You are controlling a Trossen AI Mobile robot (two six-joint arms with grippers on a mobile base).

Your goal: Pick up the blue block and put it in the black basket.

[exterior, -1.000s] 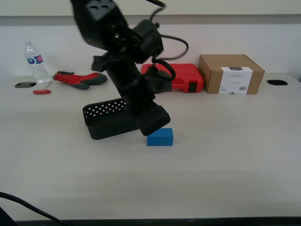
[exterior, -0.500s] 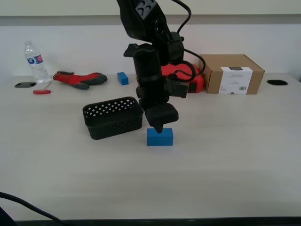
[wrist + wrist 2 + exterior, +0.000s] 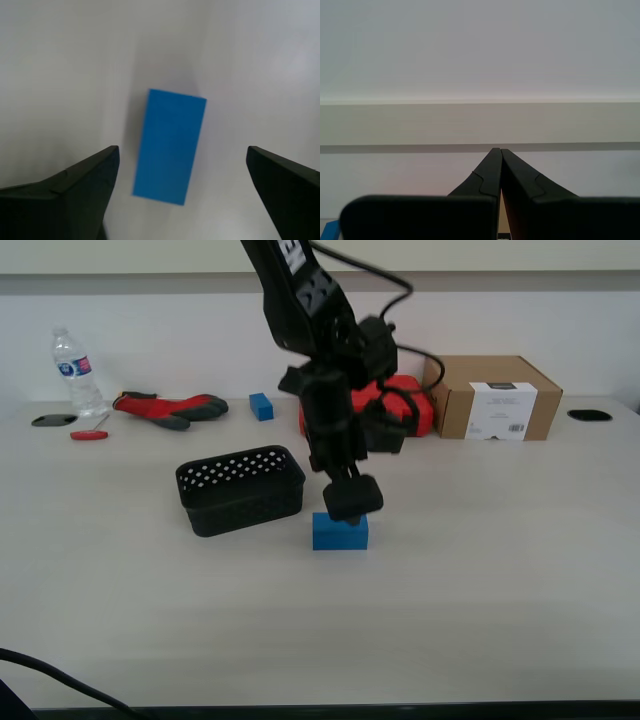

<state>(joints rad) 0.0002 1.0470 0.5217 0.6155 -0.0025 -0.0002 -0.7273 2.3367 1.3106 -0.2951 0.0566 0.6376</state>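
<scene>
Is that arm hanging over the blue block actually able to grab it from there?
Probably yes: my first gripper is open with the blue block lying between its jaws, nothing covering it.

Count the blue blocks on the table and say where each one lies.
2. The blue block lies beside the black basket, under my first gripper. The small blue block lies further back, near the red glove. The arm may hide others.
</scene>
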